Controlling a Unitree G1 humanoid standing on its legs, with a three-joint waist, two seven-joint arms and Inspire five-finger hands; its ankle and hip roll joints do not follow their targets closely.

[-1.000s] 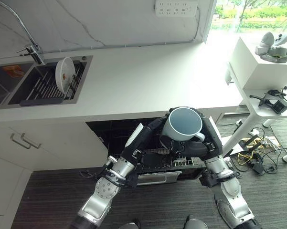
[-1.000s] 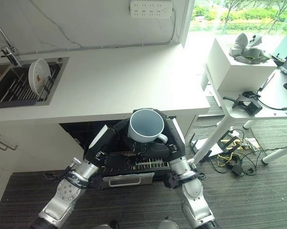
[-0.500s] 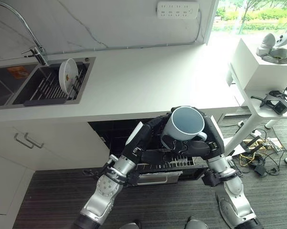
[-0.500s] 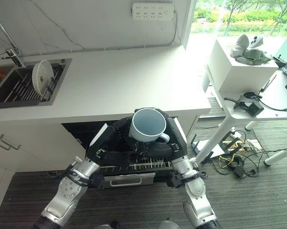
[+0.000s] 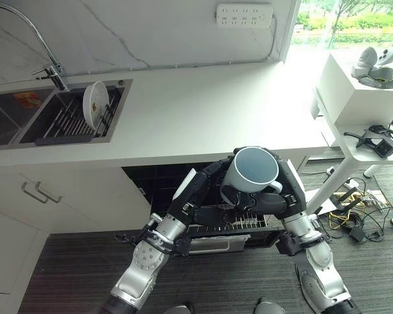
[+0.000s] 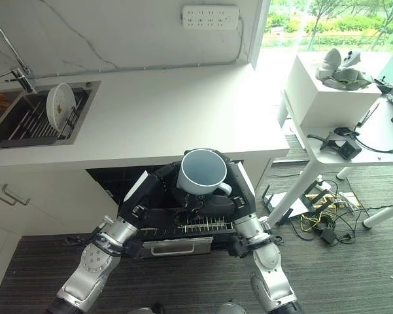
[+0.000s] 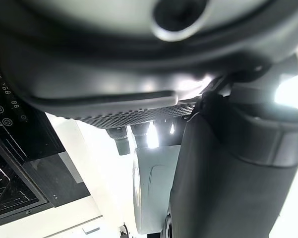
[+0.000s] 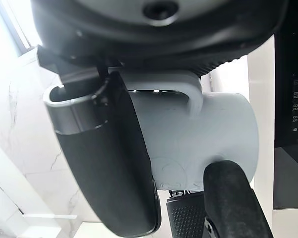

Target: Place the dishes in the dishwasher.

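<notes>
A white mug (image 5: 250, 169) with a pale blue inside is held upright above the pulled-out dishwasher rack (image 5: 239, 222), just in front of the counter edge. My right hand (image 5: 269, 204) is shut on it from below and the right; in the right wrist view the thumb (image 8: 106, 158) and a finger (image 8: 230, 198) hold the mug (image 8: 208, 134) by its body. My left hand (image 5: 206, 186) sits against the mug's left side, and the mug (image 7: 151, 191) shows past it in the left wrist view. A white plate (image 5: 95, 104) stands on edge in the sink rack.
The white counter (image 5: 203, 111) runs above the open dishwasher, whose front handle (image 5: 212, 246) faces me. The sink (image 5: 33, 121) and faucet (image 5: 49, 69) are at far left. A white desk (image 5: 366, 98) stands at right, with cables on the floor (image 5: 356, 226) below it.
The camera has shifted slightly, so the sink and counter sit a little further right. The mug and both hands stay nearly where they were.
</notes>
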